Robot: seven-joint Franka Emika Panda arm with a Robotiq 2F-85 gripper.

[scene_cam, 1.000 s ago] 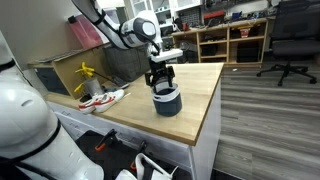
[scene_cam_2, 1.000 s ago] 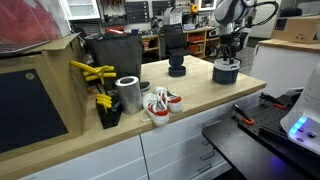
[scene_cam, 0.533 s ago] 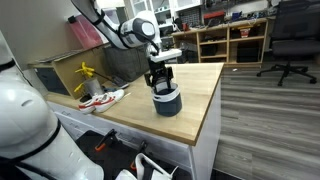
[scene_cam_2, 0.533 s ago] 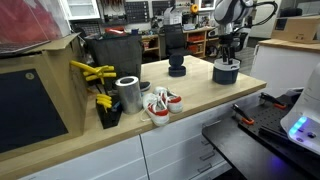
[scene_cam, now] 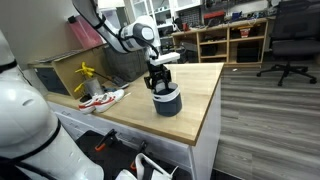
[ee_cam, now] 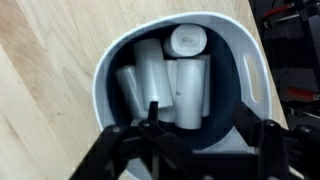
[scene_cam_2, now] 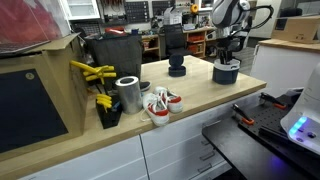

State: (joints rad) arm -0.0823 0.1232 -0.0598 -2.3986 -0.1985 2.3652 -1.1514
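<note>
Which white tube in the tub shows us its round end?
The white tube at the top of the wrist view, inside the white-rimmed dark tub. The other tubes show only their long sides.

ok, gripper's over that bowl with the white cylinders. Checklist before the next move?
1. Gripper centred over bowl: not quite, it is off towards one side of the rim.
2. Jaws apart: ok, the wrist view shows them spread with nothing clamped.
3. White cylinders inside the bowl: ok, several are packed together.
4. Fingers touching a cylinder: cannot tell.
5. Bowl upright on countertop: ok.
6. Shoes and metal can apart from the bowl: ok, they sit further along the counter.
</note>
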